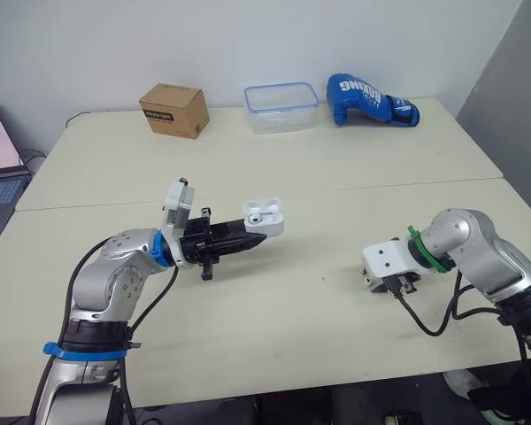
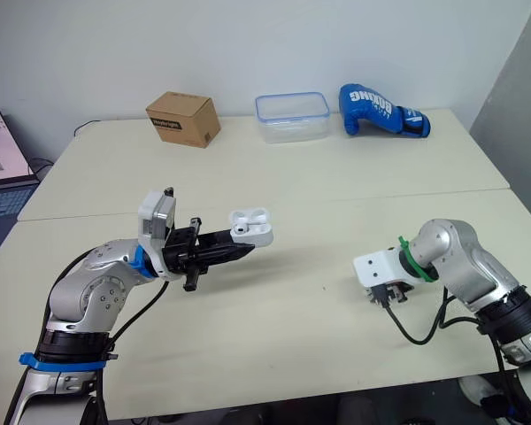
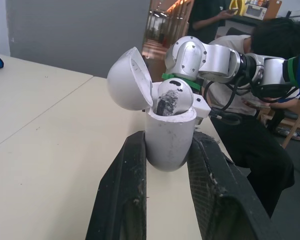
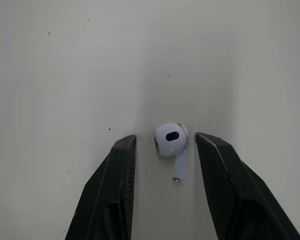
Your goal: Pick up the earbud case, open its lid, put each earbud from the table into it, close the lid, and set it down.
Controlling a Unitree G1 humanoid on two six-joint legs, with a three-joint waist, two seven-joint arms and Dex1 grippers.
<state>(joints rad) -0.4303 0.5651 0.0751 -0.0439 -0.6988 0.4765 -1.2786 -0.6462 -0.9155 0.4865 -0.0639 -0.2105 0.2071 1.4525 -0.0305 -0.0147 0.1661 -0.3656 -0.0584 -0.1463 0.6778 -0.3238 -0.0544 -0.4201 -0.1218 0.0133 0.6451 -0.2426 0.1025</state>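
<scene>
Earbud case (image 3: pixel 169 137) is held clear of the table (image 1: pixel 274 332), its rounded body clamped between the two black fingers (image 3: pixel 132 170) of the left gripper (image 1: pixel 258 234). Its lid (image 3: pixel 130 80) is swung open to one side. An earbud (image 3: pixel 174 97) sits head-up in the case's mouth. Whether the slot beside it is filled is hard to make out, since that earbud's head covers most of the opening.

To the robot's right of the case and lower down, the right gripper (image 4: pixel 166 136) points at the tabletop. Its fingers are spread apart on either side of a second earbud (image 4: pixel 170 138), which lies flat on the table. Neither finger appears to touch it. From the head views this earbud and the fingertips are hard to make out at the edge of the white wrist housing (image 1: pixel 388 258).

Beyond the case, at the table's far edge, stand a cardboard box (image 1: pixel 174 110) to the left, a clear plastic container (image 1: pixel 281 107) straight behind, and a blue boxing glove (image 1: pixel 369 100) to the right. Far left of the case a laptop (image 1: pixel 0 168) is cut off by the frame. In the left wrist view a person (image 3: pixel 250 145) sits past the case, partly hidden by the right arm.
</scene>
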